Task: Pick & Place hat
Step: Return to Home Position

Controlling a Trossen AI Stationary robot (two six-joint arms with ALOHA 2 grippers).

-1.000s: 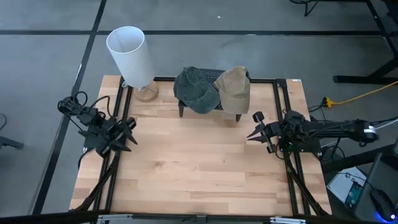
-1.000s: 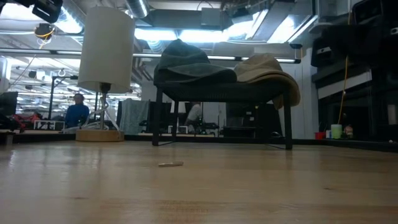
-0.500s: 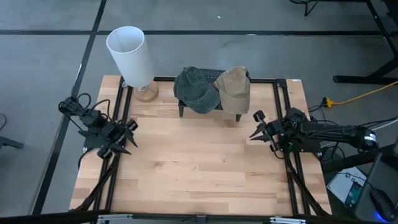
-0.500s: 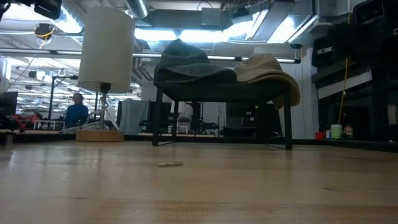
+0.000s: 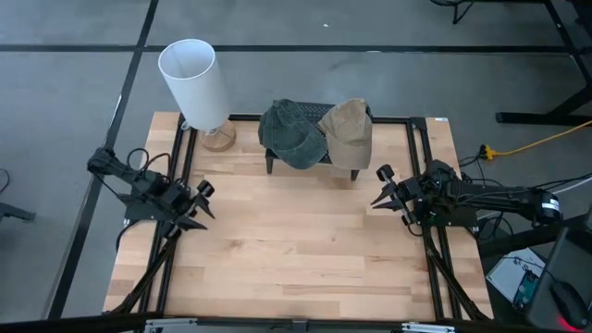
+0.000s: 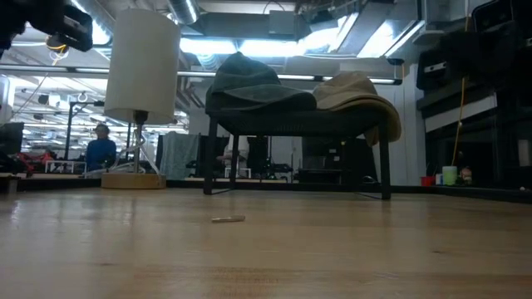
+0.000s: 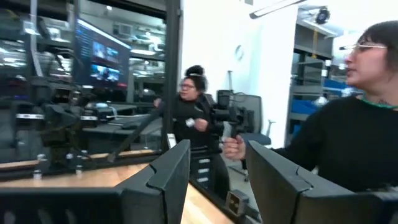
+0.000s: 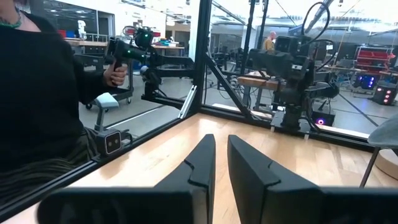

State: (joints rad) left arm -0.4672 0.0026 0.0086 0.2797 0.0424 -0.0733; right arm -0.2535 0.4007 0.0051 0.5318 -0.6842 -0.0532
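Left end effector (image 5: pixel 203 205) swung inward, open; right end effector (image 5: pixel 377 187) nearly closed; wrist and low views show people (image 7: pixel 348 137).

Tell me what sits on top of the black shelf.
A dark cap and a tan cap beside it. Anything under the dark cap is hidden.

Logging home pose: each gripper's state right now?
Left gripper: open, holding nothing.
Right gripper: nearly shut, narrow gap, holding nothing.
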